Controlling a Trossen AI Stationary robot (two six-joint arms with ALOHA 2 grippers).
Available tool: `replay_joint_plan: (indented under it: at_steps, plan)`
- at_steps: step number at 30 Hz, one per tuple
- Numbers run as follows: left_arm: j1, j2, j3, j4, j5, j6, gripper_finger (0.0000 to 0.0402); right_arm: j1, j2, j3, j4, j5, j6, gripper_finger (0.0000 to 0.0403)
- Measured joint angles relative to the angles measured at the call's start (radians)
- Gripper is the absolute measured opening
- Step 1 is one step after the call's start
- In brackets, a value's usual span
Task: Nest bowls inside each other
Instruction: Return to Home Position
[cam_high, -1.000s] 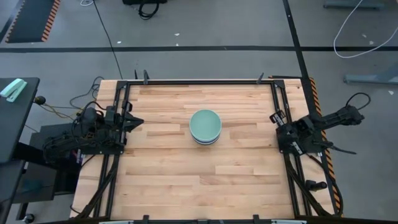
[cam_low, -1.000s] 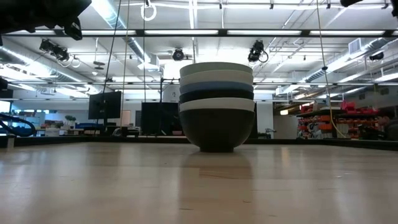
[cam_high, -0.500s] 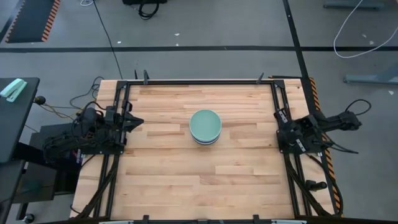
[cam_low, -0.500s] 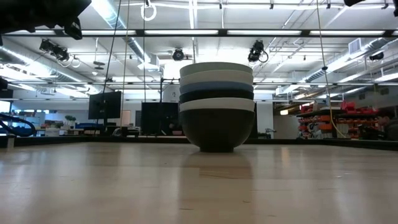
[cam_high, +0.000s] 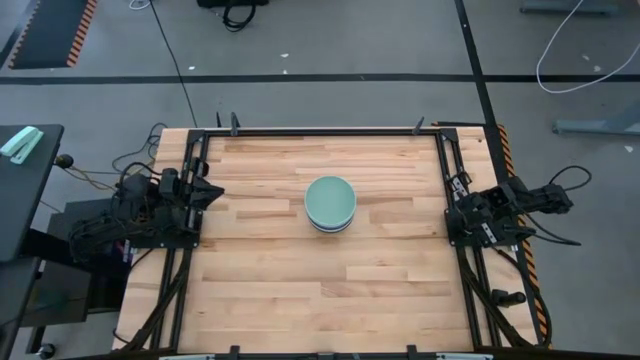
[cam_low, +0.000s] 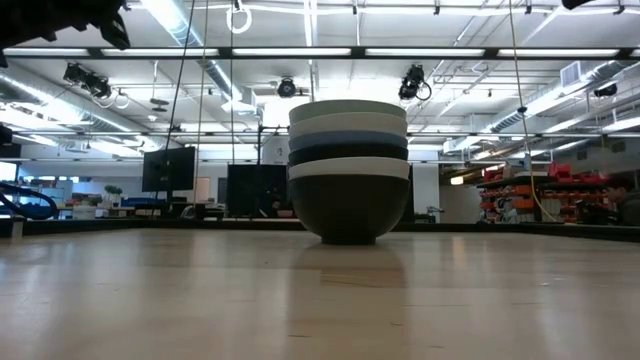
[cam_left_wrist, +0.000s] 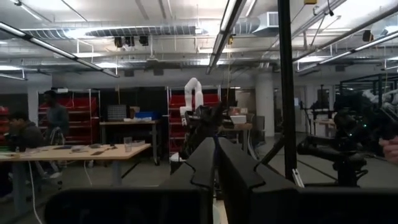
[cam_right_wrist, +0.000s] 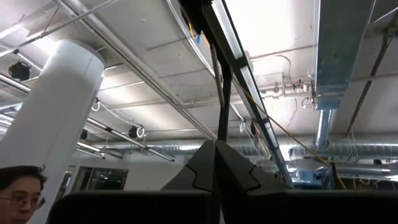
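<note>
Stacked bowls (cam_high: 330, 204) midway between both jaws

Robotics lab: ducts (cam_left_wrist: 146, 31), workbenches (cam_left_wrist: 93, 149)

Your left arm (cam_high: 150, 208) has pulled back a touch, so the left gripper (cam_high: 205, 192) sits nearer the table's (cam_high: 300, 290) left edge; in the low view it has risen. Your right arm (cam_high: 510, 203) has folded in tighter.

The bowls (cam_low: 348, 170) run mint, white, blue, black, white, black.
</note>
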Motion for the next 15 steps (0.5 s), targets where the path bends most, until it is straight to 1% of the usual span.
replay_joint_plan:
  at_steps: [6,10,15]
  plan:
    - [0.000,0.000,0.000,-0.004,-0.043,-0.003,0.0030,0.000,0.000,0.000,-0.057,-0.004,0.000,0.0018]
    - [0.000,-0.001,0.000,-0.054,-0.042,-0.011,0.0036,0.000,0.000,0.000,-0.122,-0.004,-0.002,0.0018]
    - [0.000,0.000,0.000,-0.118,-0.061,0.001,0.0031,0.000,0.000,0.000,-0.208,-0.004,-0.003,0.0018]
